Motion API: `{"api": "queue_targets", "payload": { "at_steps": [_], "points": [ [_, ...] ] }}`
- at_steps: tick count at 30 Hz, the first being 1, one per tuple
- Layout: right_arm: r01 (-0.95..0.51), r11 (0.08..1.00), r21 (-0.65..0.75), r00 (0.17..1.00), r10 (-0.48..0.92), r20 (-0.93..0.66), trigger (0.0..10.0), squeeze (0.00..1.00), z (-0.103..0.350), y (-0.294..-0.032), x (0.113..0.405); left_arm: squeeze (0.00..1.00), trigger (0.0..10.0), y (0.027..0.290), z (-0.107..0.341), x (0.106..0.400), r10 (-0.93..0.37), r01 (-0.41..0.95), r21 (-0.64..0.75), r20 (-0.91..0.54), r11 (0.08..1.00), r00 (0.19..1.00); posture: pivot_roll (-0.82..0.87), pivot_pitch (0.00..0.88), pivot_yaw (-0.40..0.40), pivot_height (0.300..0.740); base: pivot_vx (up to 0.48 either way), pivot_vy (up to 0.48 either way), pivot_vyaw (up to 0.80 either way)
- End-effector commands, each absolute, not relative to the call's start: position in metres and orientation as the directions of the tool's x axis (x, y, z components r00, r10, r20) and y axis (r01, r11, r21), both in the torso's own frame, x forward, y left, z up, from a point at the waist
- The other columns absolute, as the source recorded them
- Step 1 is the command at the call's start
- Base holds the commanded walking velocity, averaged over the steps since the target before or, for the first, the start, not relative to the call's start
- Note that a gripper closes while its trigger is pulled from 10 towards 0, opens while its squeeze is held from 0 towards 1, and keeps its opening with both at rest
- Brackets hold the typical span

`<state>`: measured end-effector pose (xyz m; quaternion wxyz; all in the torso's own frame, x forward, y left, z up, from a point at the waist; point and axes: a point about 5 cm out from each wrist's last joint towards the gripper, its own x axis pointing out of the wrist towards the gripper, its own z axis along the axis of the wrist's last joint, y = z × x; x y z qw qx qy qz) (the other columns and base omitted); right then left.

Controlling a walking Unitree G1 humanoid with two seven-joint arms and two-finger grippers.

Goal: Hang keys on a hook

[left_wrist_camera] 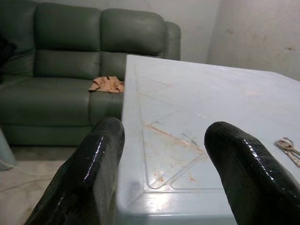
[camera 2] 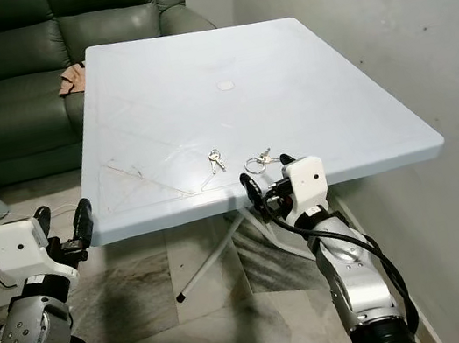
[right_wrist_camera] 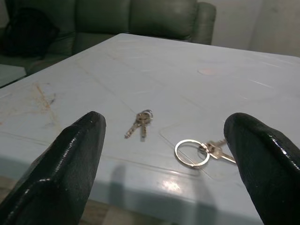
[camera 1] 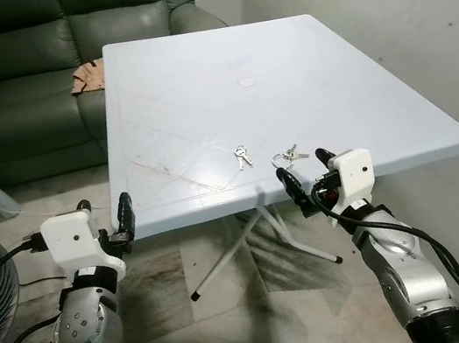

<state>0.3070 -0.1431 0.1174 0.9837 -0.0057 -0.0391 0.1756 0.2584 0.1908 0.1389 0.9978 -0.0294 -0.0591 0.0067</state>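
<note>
2 metal key sets (camera 1: 243, 157) lie on the glossy plastic table (camera 1: 200, 105) before the wide-open, empty right gripper (camera 1: 305, 174).

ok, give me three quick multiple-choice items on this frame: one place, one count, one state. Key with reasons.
1. Where does the large-ringed silver key bunch lie?
A. on the sofa
B. near the pale blue plastic table's front edge
C. on the floor

2. How many key sets lie on the table?
A. one
B. two
C. four

3. The right pincer is:
A. open, holding nothing
B. shut on keys
C. shut on a cloth

Key: 1 B, ring sits just ahead of the pincer; 2 B, the small paired silver keys lie beside it; 3 A, fingers spread wide apart.
</note>
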Motion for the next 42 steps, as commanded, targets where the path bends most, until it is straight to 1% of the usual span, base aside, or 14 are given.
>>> {"api": "queue_targets", "payload": {
  "at_steps": [1,32,36,37,39,42],
  "points": [
    [-0.348,0.937,-0.032,0.935,0.349,0.068,10.0,0.00,0.1174,-0.1447,0.3085,0.00,10.0,0.1911,0.1376,0.2598,0.007,-0.001,-0.052,0.104,0.999,0.995,-0.10,0.000,-0.051,0.740,0.307,0.000,0.00],
    [-0.361,0.932,-0.031,0.930,0.363,0.057,10.0,0.00,0.1159,-0.1443,0.3084,0.00,10.0,0.1909,0.1378,0.2597,0.012,-0.006,-0.056,0.107,0.998,0.994,-0.10,0.000,-0.055,0.740,0.338,0.000,0.00],
    [-0.363,0.931,-0.034,0.930,0.364,0.056,10.0,0.00,0.1158,-0.1441,0.3084,0.00,10.0,0.1913,0.1377,0.2599,0.016,-0.010,-0.054,0.107,0.998,0.994,-0.10,0.000,-0.055,0.740,0.281,0.000,0.00],
    [-0.390,0.918,-0.070,0.918,0.394,0.051,10.0,0.00,0.1160,-0.1412,0.3080,0.00,10.0,0.1894,0.1382,0.2605,0.029,-0.026,-0.028,0.121,0.999,0.992,-0.10,0.000,-0.057,0.740,0.000,0.000,0.00],
    [-0.399,0.913,-0.079,0.914,0.403,0.047,10.0,0.00,0.1158,-0.1402,0.3078,0.00,10.0,0.1879,0.1386,0.2607,0.039,-0.040,0.002,0.132,0.999,0.990,-0.10,0.000,-0.057,0.740,0.000,0.000,0.00],
    [-0.404,0.910,-0.087,0.911,0.409,0.045,10.0,0.00,0.1159,-0.1399,0.3079,0.00,10.0,0.1871,0.1379,0.2610,0.033,-0.032,-0.003,0.126,0.999,0.991,-0.10,0.000,-0.057,0.740,0.000,0.000,0.80]
  ]
}}
